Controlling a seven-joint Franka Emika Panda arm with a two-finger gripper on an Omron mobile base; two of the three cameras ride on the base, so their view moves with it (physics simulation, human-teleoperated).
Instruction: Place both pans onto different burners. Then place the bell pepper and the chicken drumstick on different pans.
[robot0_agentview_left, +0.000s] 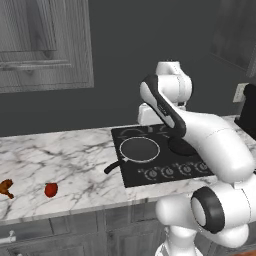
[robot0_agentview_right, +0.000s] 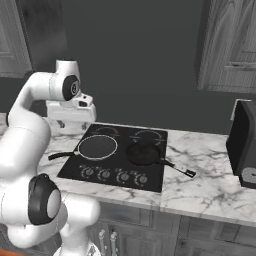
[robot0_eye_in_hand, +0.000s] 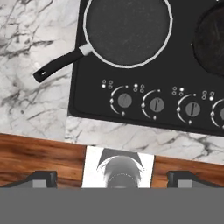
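Pans (robot0_agentview_right: 97, 147) (robot0_agentview_right: 143, 154) on cooktop (robot0_eye_in_hand: 131, 111) burners (knob markings unreadable).

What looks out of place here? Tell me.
Nothing spilled or damaged. Both pans, pale-rimmed pan and dark pan, sit on the cooktop. The bell pepper and chicken drumstick lie on the counter, in neither pan.
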